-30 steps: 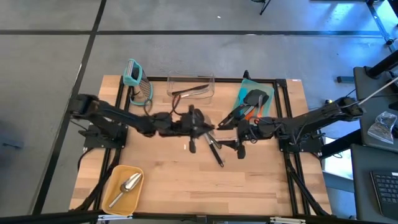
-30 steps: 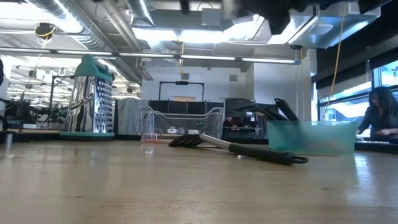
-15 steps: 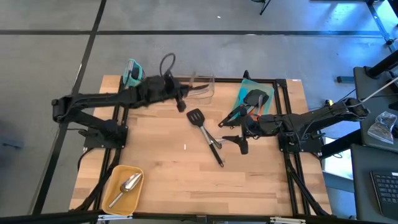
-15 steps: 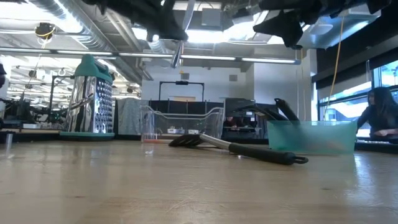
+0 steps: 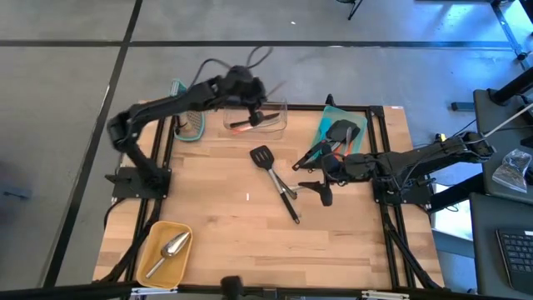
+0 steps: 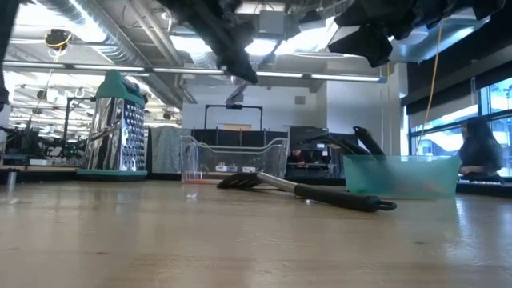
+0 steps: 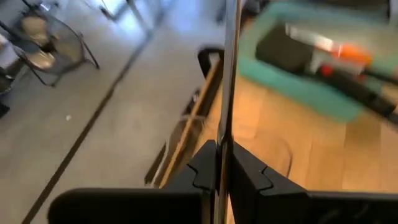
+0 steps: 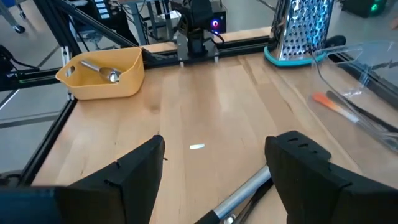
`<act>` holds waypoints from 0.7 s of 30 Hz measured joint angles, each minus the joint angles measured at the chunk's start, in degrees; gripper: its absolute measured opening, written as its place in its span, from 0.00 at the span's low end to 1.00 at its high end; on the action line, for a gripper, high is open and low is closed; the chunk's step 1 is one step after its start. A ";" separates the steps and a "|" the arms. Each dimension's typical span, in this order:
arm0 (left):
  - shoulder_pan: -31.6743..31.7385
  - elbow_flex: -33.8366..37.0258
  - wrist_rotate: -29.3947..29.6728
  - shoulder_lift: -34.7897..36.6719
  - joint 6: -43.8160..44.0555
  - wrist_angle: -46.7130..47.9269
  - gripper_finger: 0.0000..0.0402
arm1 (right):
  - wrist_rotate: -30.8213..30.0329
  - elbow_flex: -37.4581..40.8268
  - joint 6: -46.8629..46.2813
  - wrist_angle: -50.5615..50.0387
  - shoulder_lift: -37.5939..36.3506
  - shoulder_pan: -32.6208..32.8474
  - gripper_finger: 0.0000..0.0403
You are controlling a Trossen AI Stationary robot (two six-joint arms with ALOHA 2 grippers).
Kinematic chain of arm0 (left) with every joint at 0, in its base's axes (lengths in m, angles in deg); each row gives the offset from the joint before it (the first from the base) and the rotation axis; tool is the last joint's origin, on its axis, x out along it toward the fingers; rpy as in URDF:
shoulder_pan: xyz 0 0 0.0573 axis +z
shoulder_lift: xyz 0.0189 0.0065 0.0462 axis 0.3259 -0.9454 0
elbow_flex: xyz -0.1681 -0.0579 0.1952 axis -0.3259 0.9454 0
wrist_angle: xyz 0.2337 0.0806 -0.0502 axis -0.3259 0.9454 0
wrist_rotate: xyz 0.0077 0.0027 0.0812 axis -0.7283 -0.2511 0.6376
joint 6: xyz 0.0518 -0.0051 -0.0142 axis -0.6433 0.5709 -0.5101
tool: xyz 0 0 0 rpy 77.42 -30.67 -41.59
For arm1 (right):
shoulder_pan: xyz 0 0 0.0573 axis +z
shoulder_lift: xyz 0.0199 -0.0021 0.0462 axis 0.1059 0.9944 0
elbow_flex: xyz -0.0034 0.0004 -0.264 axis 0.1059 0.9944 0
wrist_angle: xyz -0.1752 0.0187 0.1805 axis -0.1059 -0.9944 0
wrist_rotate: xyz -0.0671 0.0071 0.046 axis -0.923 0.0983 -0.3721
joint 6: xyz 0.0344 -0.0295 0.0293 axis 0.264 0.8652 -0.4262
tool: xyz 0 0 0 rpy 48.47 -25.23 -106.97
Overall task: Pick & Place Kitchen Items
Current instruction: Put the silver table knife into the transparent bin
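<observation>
The left end effector is clenched on a thin metal piece over the clear bin; it should be lowered gently before being let go.

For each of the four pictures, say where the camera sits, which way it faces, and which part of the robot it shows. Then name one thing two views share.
High view: above, facing straight down; both arms, black turner.
Low view: table height, facing the room; arms overhead, grater.
Left wrist view: on the left arm, over the clear bin; left gripper shut on a thin metal piece.
Right wrist view: on the right arm, facing across the table; right gripper open.
Shared: yellow bowl.
</observation>
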 joint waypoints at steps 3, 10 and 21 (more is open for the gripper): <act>0.93 -8.96 -1.14 -6.91 -3.37 9.18 0.04 | 0.10 0.00 -1.18 -1.57 0.00 0.02 0.69; 4.22 -29.29 -4.73 -21.34 -8.32 33.26 0.04 | 0.25 0.00 -3.05 -5.08 0.02 0.00 0.69; 9.17 -38.25 -6.46 -32.55 -9.16 47.21 0.04 | 2.09 0.00 -3.06 -6.06 0.03 0.01 0.69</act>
